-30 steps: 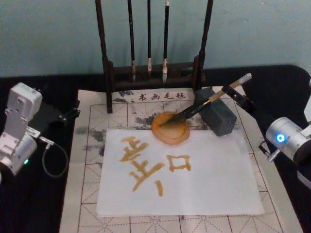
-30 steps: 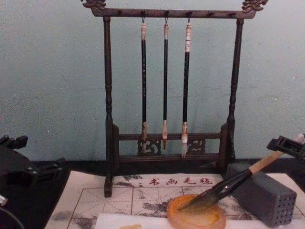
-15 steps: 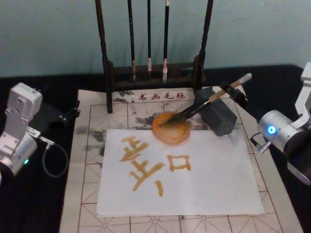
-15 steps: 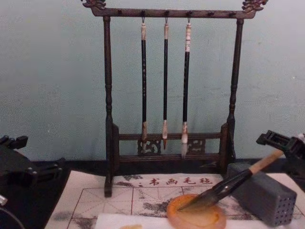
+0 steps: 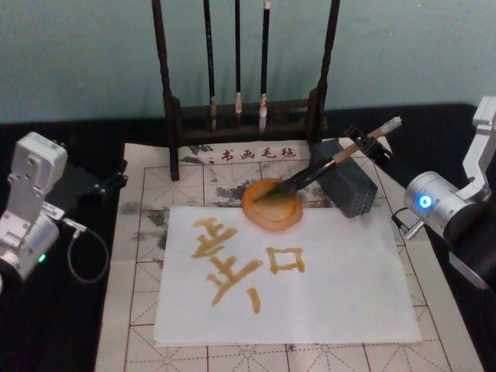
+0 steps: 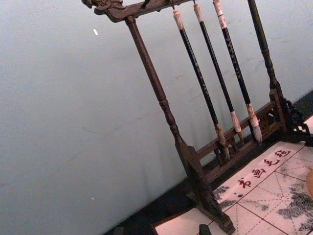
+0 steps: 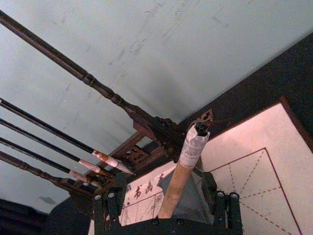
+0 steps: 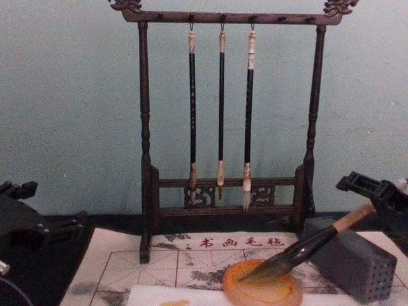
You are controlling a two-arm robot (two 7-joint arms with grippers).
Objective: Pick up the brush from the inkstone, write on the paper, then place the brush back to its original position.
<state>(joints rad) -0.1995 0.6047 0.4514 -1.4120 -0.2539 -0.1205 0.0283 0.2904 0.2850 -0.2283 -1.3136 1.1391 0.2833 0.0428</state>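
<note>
The brush (image 5: 325,164) lies slanted with its dark tuft in the round amber inkstone (image 5: 271,208) and its tan handle propped on a grey block. Its whitish end sticks out past my right gripper (image 5: 366,145), which is open with one finger on each side of the handle. In the right wrist view, gaps show between the handle (image 7: 177,185) and the fingers (image 7: 111,204). The white paper (image 5: 341,287) lies in front of the inkstone and bears amber brush-written characters. My left gripper (image 5: 81,184) is parked at the table's left, off the mat.
A dark wooden rack (image 5: 240,108) with three thin hanging brushes stands behind the inkstone. The grey block with small holes (image 5: 349,186) sits right of the inkstone. A cream felt mat with red grid lines (image 5: 139,310) lies under the paper.
My right gripper has shifted left and farther in along the brush handle's end. The brush, inkstone and left arm have not moved.
</note>
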